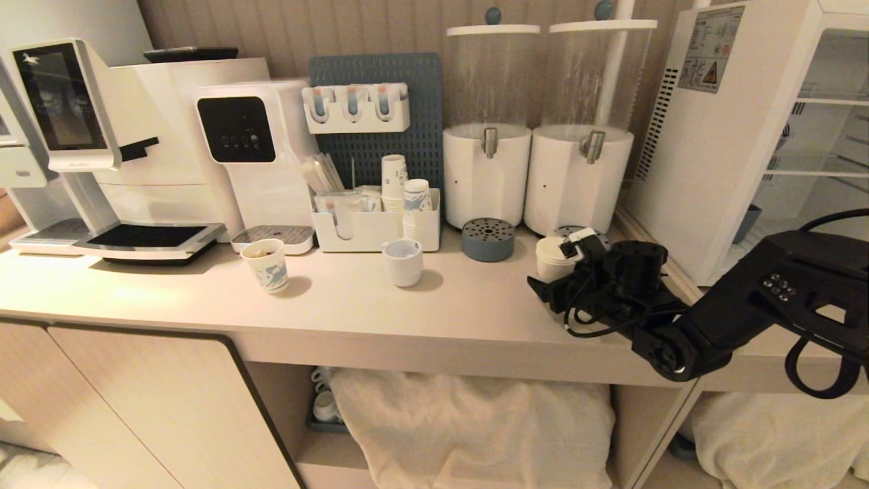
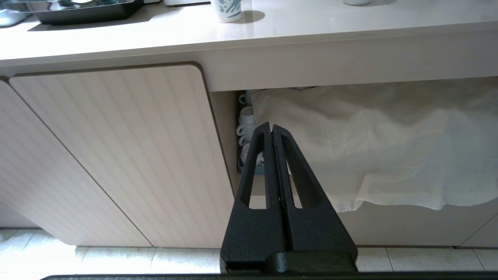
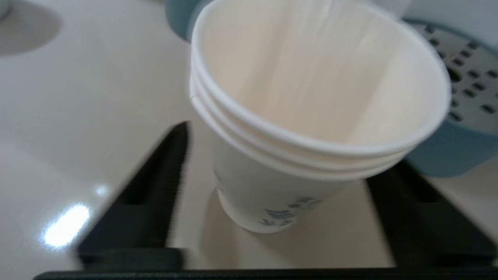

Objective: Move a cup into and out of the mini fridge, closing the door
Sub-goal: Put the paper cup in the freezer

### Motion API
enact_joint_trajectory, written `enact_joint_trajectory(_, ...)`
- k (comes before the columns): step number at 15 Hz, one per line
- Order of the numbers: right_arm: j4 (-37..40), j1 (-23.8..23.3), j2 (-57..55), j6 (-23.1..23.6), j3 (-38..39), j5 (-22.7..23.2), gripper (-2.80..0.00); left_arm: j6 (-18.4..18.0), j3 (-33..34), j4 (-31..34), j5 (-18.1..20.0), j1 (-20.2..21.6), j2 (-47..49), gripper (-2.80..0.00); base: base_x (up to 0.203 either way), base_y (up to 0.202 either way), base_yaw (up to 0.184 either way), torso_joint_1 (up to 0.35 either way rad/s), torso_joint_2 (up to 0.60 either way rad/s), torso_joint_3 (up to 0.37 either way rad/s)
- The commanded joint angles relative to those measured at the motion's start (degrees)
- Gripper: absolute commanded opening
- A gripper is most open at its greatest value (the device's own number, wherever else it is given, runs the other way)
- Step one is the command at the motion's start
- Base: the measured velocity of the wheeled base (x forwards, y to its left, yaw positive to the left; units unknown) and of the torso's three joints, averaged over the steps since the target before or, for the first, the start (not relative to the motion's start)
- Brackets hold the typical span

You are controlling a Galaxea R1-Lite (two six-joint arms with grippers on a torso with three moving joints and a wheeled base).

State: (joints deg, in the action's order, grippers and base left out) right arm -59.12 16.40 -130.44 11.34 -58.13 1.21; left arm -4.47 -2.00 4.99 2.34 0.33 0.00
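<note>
At right of centre in the head view, the cup [image 3: 295,128] stands on the desk [image 1: 353,299] between the spread, released fingers of the right pincer [image 1: 558,272]; the pick-up step looks in hand, calling next for closing on its blue-patterned wall; nested rims show; left pincer [image 2: 272,134] clenched below.

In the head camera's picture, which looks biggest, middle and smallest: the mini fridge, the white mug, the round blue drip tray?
1. mini fridge
2. blue drip tray
3. white mug
The last two look close.
</note>
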Motion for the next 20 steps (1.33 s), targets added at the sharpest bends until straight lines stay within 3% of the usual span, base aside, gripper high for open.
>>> enact_joint_trajectory(1, 1.8, 0.3, 0.5, 0.1, -0.2, 0.1, -2.80, -0.1, 0.1, 0.0, 0.0, 0.0, 0.0, -2.80, 0.000, 0.000, 0.000, 0.000, 0.00, 0.000)
enact_joint_trajectory(5, 3.1, 0.3, 3.7, -1.0, 2.0, 0.6, -2.80, -0.3, 0.1, 0.0, 0.0, 0.0, 0.0, -2.80, 0.000, 0.000, 0.000, 0.000, 0.00, 0.000)
enact_joint_trajectory(10, 4.4, 0.3, 20.1, -2.7, 13.2, 1.6, -2.80, -0.4, 0.1, 0.0, 0.0, 0.0, 0.0, -2.80, 0.000, 0.000, 0.000, 0.000, 0.00, 0.000)
enact_joint_trajectory(13, 9.0, 0.3, 33.8, -2.8, 18.9, 1.8, -2.80, -0.4, 0.1, 0.0, 0.0, 0.0, 0.0, -2.80, 0.000, 0.000, 0.000, 0.000, 0.00, 0.000)
enact_joint_trajectory(17, 25.4, 0.3, 61.4, -3.5, 21.7, -1.5, -2.80, 0.1, 0.0, 0.0, 0.0, 0.0, 0.0, -2.80, 0.000, 0.000, 0.000, 0.000, 0.00, 0.000)
enact_joint_trajectory(20, 47.9, 0.5, 86.3, -5.6, 19.4, -6.1, -2.80, 0.1, 0.1, 0.0, 0.0, 0.0, 0.0, -2.80, 0.000, 0.000, 0.000, 0.000, 0.00, 0.000)
